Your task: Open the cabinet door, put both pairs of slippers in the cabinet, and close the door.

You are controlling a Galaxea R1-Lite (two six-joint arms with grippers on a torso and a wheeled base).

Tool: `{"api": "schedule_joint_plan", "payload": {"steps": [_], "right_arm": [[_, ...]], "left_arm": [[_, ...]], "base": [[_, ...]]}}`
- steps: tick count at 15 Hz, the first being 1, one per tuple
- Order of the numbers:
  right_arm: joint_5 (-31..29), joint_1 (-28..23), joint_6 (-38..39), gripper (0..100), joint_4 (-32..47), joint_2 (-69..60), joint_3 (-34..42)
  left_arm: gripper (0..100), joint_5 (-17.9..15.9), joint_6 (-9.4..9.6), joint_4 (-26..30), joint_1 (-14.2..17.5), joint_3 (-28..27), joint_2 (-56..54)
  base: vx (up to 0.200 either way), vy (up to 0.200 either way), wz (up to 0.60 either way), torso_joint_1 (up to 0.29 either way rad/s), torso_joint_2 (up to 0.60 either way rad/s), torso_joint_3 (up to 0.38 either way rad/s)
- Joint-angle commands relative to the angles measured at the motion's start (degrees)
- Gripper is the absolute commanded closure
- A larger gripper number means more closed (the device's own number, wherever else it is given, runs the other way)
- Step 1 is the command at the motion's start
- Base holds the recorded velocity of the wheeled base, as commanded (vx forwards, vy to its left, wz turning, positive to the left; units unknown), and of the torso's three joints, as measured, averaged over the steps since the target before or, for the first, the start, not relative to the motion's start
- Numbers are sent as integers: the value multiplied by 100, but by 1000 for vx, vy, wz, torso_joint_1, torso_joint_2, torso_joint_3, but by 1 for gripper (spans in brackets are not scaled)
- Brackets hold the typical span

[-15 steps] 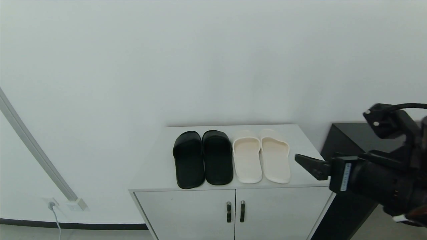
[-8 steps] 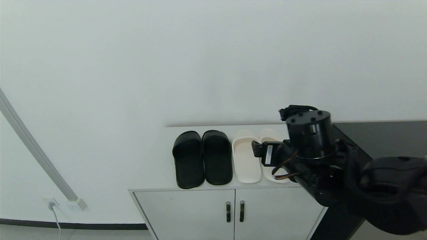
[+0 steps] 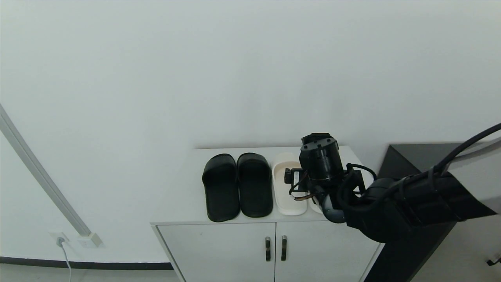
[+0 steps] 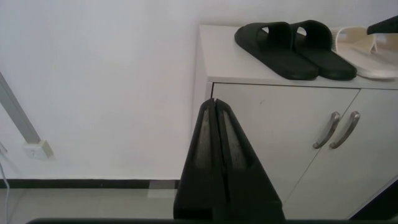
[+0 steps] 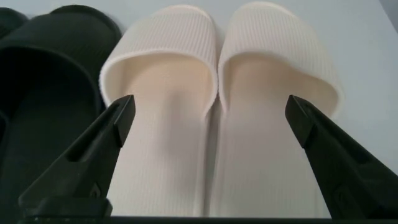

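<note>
A white cabinet (image 3: 184, 203) stands against the wall with both doors (image 3: 219, 250) shut, their handles (image 3: 276, 248) meeting at the middle. On its top lie a black pair of slippers (image 3: 236, 186) and, to the right, a cream pair (image 3: 289, 192). My right arm's wrist (image 3: 319, 158) hangs over the cream pair and hides most of the right one. My right gripper (image 5: 211, 112) is open wide, a fingertip over each cream slipper (image 5: 217, 124). My left gripper (image 4: 214, 106) is shut and empty, in front of the cabinet and off to its left.
A black piece of furniture (image 3: 415, 156) stands to the right of the cabinet, with a gap between them. On the wall to the left run a slanted grey conduit (image 3: 39, 172) and a socket (image 3: 60, 239) with a cable hanging toward the floor.
My right arm has swung in from the right and now hangs over the cream slippers. The slippers and the doors have not moved.
</note>
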Motion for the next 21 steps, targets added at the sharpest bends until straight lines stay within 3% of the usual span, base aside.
{"api": "schedule_joint_plan", "payload": {"steps": [1,14,15,21], "right_arm": [[-3,-105,-30,0,-2,378,-254],[67,-624,-706,0,-634,1450,-1370],[67,-615,-698,100,-634,1450,-1370],[67,-606,-698,100,-634,1398,-1343]], "left_arm": [[100,11,-3,2,1,-7,9],[100,2,-47,2,1,-7,9],[100,2,-65,2,1,-7,9],[100,2,-83,2,1,-7,9]], "base": [[0,0,0,0,0,0],[0,0,0,0,0,0],[0,0,0,0,0,0],[0,0,0,0,0,0]]}}
